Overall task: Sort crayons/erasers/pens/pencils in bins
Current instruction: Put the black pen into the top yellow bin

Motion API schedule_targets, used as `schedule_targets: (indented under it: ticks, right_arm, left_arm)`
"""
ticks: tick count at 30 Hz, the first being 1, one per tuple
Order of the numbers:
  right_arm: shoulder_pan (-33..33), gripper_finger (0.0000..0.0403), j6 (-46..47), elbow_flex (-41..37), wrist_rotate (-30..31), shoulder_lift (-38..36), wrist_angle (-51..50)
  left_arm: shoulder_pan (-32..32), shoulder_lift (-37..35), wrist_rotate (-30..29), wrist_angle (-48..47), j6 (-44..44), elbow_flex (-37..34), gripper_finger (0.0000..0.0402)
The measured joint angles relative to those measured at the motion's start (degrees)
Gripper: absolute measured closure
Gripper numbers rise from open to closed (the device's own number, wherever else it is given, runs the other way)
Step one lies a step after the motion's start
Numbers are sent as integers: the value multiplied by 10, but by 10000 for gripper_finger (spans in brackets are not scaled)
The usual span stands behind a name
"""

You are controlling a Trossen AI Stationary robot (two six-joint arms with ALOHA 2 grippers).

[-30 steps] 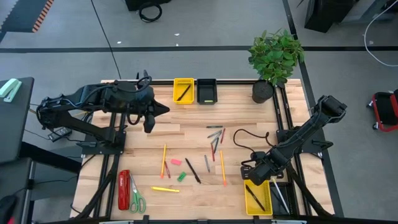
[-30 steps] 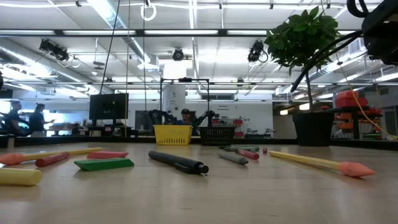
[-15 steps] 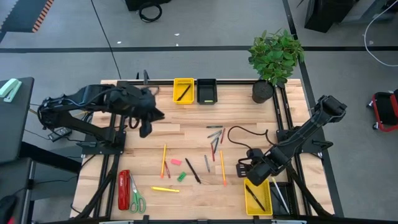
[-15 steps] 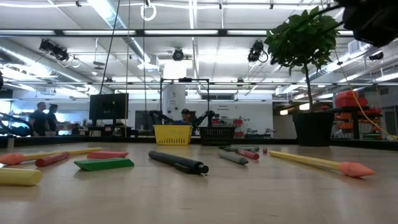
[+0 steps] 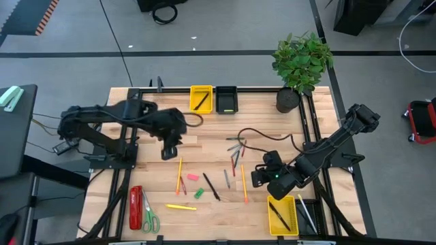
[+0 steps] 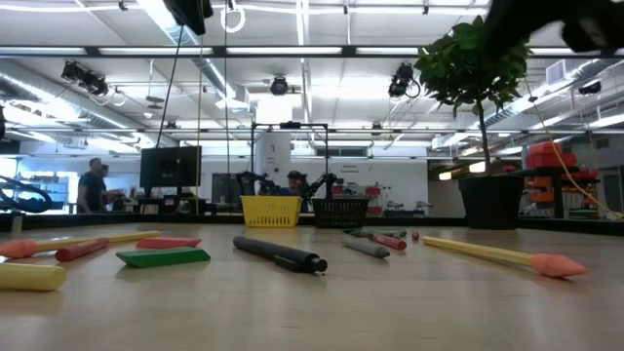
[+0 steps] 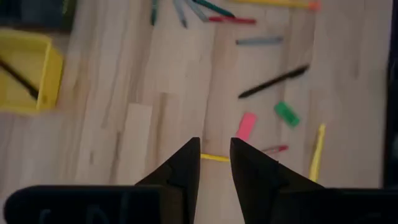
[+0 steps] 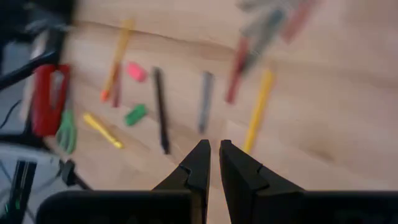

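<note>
Pencils, pens, crayons and erasers lie scattered on the wooden table: an orange pencil point(image 5: 179, 173), another orange pencil point(image 5: 243, 182), a black pen point(image 5: 210, 186), a pink eraser point(image 5: 192, 177), a green eraser point(image 5: 199, 193), and crayons point(image 5: 235, 146). My left gripper point(image 5: 167, 151) hovers above the table left of the middle, narrowly open and empty point(image 7: 214, 149), over the first pencil's far end. My right gripper point(image 5: 257, 178) hovers right of the second pencil, shut and empty point(image 8: 215, 149). A yellow bin point(image 5: 200, 98) with a black pen and a black bin point(image 5: 226, 99) stand at the far edge.
A red stapler point(image 5: 135, 207) and green-handled scissors point(image 5: 149, 216) lie near left, a yellow stick point(image 5: 180, 207) beside them. A second yellow bin point(image 5: 281, 215) with a pen sits near right. A potted plant point(image 5: 300, 64) stands far right. A black cable point(image 5: 262, 133) trails over the table.
My left gripper has come down toward the table, still left of the middle. My right gripper has moved from the near-right yellow bin toward the table's left and far side, nearer the scattered sticks. Nothing on the table has moved.
</note>
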Motion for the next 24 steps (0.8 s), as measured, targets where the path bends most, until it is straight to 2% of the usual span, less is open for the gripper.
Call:
schedule_targets:
  ticks: [3, 9, 13, 16, 20, 24]
  right_arm:
    - [-11, 361, -114, 40, 11, 0, -10]
    - [-41, 361, -308, 126, 12, 0, -35]
    - [-50, 361, -401, 167, 38, -1, -55]
    - [-46, 361, -424, 182, 52, -10, -86]
    - [-25, 361, -403, 183, 73, -40, -113]
    - [9, 361, -371, 184, 165, -75, -95]
  left_arm:
    - [-9, 17, 15, 13, 54, 0, 307]
    - [-13, 57, 34, 42, 55, 0, 317]
    - [-13, 96, 33, 52, 53, 0, 318]
    - [-22, 120, 33, 72, 53, 0, 315]
    - [-43, 136, 34, 143, 46, -1, 318]
    - [-59, 138, 34, 201, 53, -1, 322]
